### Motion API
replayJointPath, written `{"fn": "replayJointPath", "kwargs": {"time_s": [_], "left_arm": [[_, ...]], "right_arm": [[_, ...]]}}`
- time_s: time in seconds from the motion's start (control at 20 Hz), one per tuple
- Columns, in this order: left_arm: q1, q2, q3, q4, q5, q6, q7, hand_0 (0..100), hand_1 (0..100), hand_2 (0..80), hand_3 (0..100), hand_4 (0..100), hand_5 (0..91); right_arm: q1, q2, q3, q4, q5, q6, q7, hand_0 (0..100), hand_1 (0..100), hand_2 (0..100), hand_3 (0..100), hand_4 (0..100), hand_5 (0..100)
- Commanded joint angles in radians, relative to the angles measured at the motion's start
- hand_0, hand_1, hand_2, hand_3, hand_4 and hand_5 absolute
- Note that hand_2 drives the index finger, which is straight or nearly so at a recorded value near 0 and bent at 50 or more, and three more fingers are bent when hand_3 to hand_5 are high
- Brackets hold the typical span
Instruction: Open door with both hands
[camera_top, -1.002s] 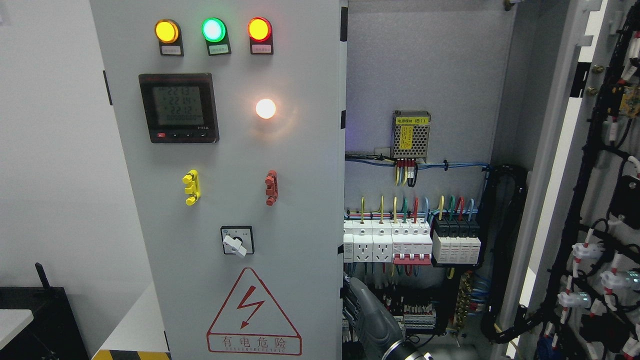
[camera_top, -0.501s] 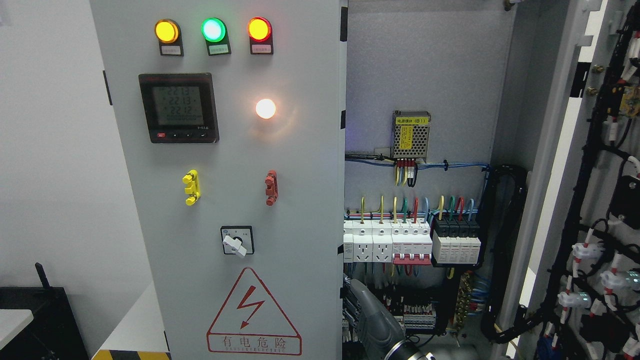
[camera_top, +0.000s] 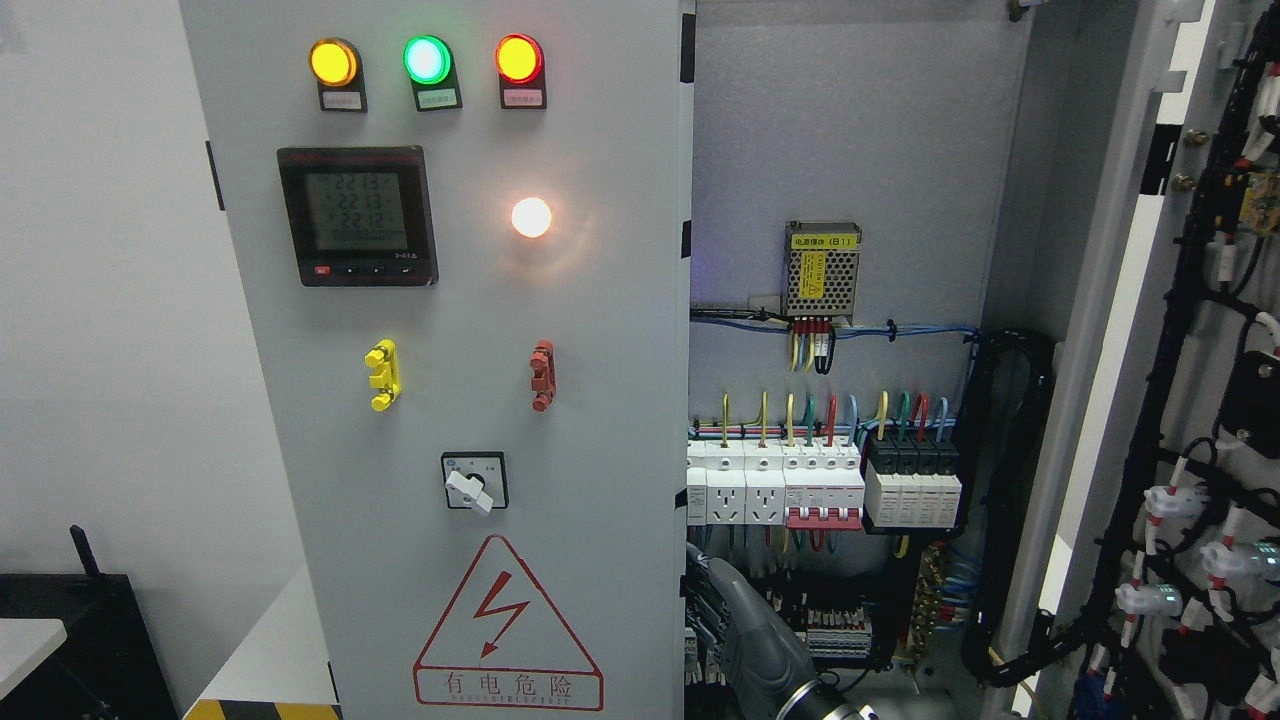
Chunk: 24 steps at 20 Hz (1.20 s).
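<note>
- Just left of the hand (camera_top: 745, 625) stands the closed left door (camera_top: 450, 400); I cannot tell whether its fingers grip that edge.
- Far right of the hand, one right door (camera_top: 1200, 400) hangs swung open.
- Up left: three indicator lamps (camera_top: 427, 60).

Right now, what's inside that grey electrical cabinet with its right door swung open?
Inside the grey cabinet: a mesh power supply, white breakers, black modules, coloured wires. The grey robot hand and closed left door hide the rest.

Head view, single camera, close to the cabinet.
It faces the grey metal left door (camera_top: 450, 400) squarely, open wired interior to its right.
</note>
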Motion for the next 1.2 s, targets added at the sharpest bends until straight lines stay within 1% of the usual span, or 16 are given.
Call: {"fn": "replayJointPath", "kwargs": {"time_s": [0.0, 0.45, 0.55, 0.6, 0.65, 1.15], "left_arm": [[-0.015, 0.0, 0.0, 0.0, 0.0, 0.0, 0.0, 0, 0, 0.0, 0, 0, 0.0], [-0.015, 0.0, 0.0, 0.0, 0.0, 0.0, 0.0, 0, 0, 0.0, 0, 0, 0.0], [-0.015, 0.0, 0.0, 0.0, 0.0, 0.0, 0.0, 0, 0, 0.0, 0, 0, 0.0], [-0.015, 0.0, 0.0, 0.0, 0.0, 0.0, 0.0, 0, 0, 0.0, 0, 0, 0.0], [-0.015, 0.0, 0.0, 0.0, 0.0, 0.0, 0.0, 0, 0, 0.0, 0, 0, 0.0], [-0.015, 0.0, 0.0, 0.0, 0.0, 0.0, 0.0, 0, 0, 0.0, 0, 0, 0.0]], "right_arm": [[0.001, 0.027, 0.001, 0.001, -0.006, -0.001, 0.0, 38, 0, 0, 0, 0, 0], [-0.007, 0.027, 0.004, 0.001, -0.006, -0.001, 0.002, 38, 0, 0, 0, 0, 0], [-0.007, 0.028, 0.004, 0.001, -0.006, -0.001, 0.008, 38, 0, 0, 0, 0, 0], [-0.007, 0.028, 0.004, 0.001, -0.006, 0.001, 0.025, 38, 0, 0, 0, 0, 0], [-0.007, 0.028, 0.004, 0.002, -0.006, 0.001, 0.029, 38, 0, 0, 0, 0, 0], [-0.009, 0.028, 0.001, 0.004, -0.006, -0.001, 0.034, 38, 0, 0, 0, 0, 0]]}}
